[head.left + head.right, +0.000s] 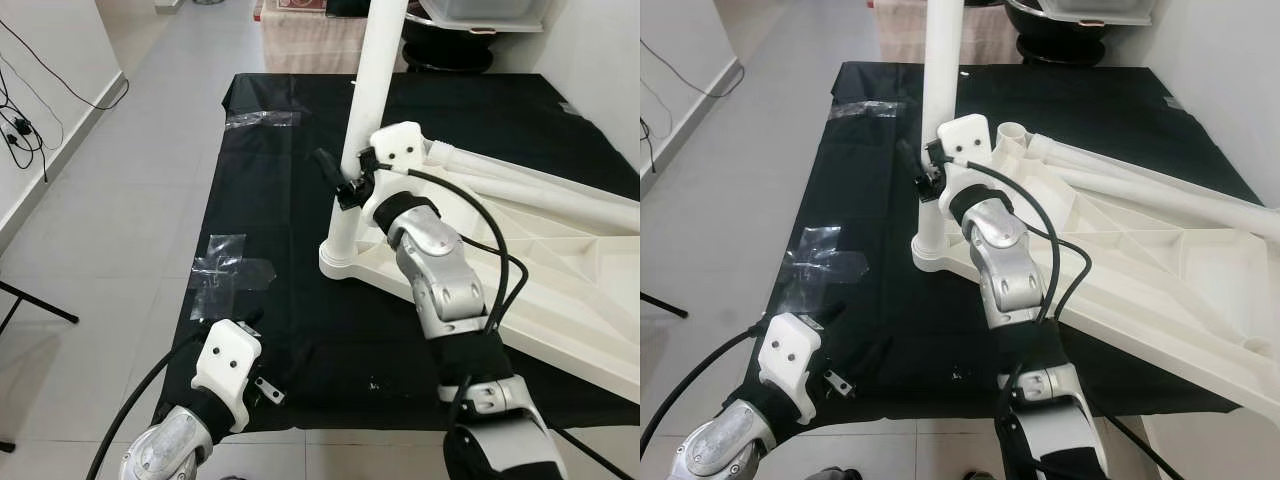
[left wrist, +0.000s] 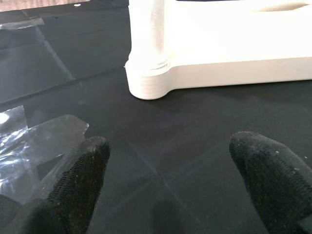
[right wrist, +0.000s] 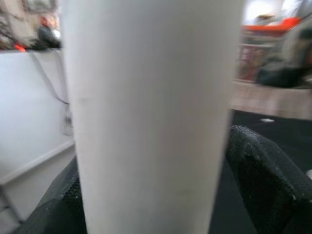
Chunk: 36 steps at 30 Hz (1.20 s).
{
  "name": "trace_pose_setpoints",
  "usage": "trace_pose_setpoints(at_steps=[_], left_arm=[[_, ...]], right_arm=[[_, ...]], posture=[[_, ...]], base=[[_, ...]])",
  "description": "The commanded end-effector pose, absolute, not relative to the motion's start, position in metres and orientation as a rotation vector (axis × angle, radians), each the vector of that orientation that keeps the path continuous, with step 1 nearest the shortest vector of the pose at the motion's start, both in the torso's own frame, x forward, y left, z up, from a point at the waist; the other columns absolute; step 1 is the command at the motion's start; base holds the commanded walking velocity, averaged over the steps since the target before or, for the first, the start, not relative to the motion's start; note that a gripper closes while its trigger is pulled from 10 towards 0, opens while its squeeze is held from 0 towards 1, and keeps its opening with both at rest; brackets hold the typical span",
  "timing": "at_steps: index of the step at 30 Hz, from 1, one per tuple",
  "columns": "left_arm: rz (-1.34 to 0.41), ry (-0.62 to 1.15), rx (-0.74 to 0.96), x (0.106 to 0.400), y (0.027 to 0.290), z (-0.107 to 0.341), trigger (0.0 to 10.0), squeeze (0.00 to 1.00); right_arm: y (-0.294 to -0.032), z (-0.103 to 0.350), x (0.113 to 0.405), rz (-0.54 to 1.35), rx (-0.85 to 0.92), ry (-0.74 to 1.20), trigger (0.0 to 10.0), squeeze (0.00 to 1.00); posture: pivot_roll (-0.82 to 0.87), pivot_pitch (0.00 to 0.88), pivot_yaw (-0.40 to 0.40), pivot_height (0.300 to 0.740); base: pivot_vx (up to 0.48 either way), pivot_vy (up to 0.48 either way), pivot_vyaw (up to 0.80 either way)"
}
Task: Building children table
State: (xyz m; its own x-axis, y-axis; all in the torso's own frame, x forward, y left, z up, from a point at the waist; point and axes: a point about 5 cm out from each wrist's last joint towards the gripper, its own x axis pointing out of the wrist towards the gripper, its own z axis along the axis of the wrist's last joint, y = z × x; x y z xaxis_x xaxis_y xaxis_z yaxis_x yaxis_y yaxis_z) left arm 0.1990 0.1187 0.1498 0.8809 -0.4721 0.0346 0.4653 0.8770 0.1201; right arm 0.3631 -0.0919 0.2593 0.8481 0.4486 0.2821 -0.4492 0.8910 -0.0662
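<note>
The white table leg (image 1: pixel 372 85) stands upright in the corner socket of the overturned white tabletop (image 1: pixel 520 260), which lies underside-up on the black cloth (image 1: pixel 290 200) covering the work table. The leg's long axis runs vertically, straight up out of the socket, and the right gripper (image 1: pixel 345 180) clasps it well above that socket, one black finger (image 3: pixel 263 180) on either side of the shaft and pinching it (the right wrist view looks square onto the leg between them). So the leg sits directly between the right fingers, with its seat well below them; any seating or twisting would, I judge, turn about that upright axis. Two more white legs (image 1: pixel 540 185) lie flat across the tabletop, beyond the right fingers. The left gripper (image 1: pixel 855 345) rests low near the cloth's near edge, its fingers (image 2: pixel 80 180) spread with nothing between them; the socket corner lies ahead of them, well apart, with crumpled clear tape (image 1: pixel 230 265) just beside. The right arm is plainly the nearer one.
</note>
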Motion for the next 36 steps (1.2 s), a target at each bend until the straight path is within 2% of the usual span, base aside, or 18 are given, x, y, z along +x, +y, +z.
trace_pose_setpoints(at_steps=[1,5,13,18,19,21,22,32,36], left_arm=[[-0.49,-0.061,0.106,0.196,0.117,0.15,10.0,0.0],[-0.492,-0.059,0.104,0.196,0.117,0.15,10.0,0.0],[-0.491,-0.055,0.105,0.194,0.117,0.15,10.0,0.0],[-0.491,-0.054,0.105,0.193,0.118,0.15,10.0,0.0],[-0.491,-0.053,0.106,0.192,0.118,0.151,10.0,0.0],[-0.491,-0.051,0.106,0.191,0.118,0.151,10.0,0.0],[-0.491,-0.051,0.106,0.191,0.119,0.151,10.0,0.0],[-0.495,-0.05,0.103,0.192,0.118,0.151,10.0,0.0],[-0.494,-0.05,0.102,0.193,0.118,0.151,10.0,0.0]], right_arm=[[-0.092,0.259,0.366,0.539,0.036,-0.295,10.0,0.0],[-0.092,0.262,0.372,0.623,0.061,-0.306,10.0,0.0],[-0.09,0.271,0.374,0.974,0.049,-0.323,10.0,0.0],[-0.091,0.273,0.375,1.026,0.026,-0.327,10.0,0.0],[-0.091,0.275,0.376,1.054,0.02,-0.33,5.5,0.0],[-0.091,0.278,0.376,1.101,0.003,-0.34,3.0,0.0],[-0.091,0.278,0.376,1.118,-0.002,-0.341,0.0,0.0],[-0.098,0.269,0.37,1.184,-0.017,-0.337,0.0,0.0],[-0.1,0.253,0.359,1.079,-0.021,-0.327,0.0,0.0]], posture=[[0.06,0.194,-0.059,0.74],[0.06,0.195,-0.059,0.74],[0.08,0.202,-0.055,0.74],[0.08,0.205,-0.054,0.74],[0.09,0.206,-0.053,0.74],[0.09,0.209,-0.051,0.74],[0.09,0.21,-0.05,0.74],[0.07,0.203,-0.05,0.74],[0.06,0.202,-0.053,0.74]], base=[[0.0,0.0,0.0],[0.0,0.0,0.0],[0.0,0.0,0.0],[0.0,0.0,0.0],[0.0,0.0,0.0],[0.0,0.0,0.0],[0.0,0.0,0.0],[0.0,0.0,0.0],[0.0,0.0,0.0]])
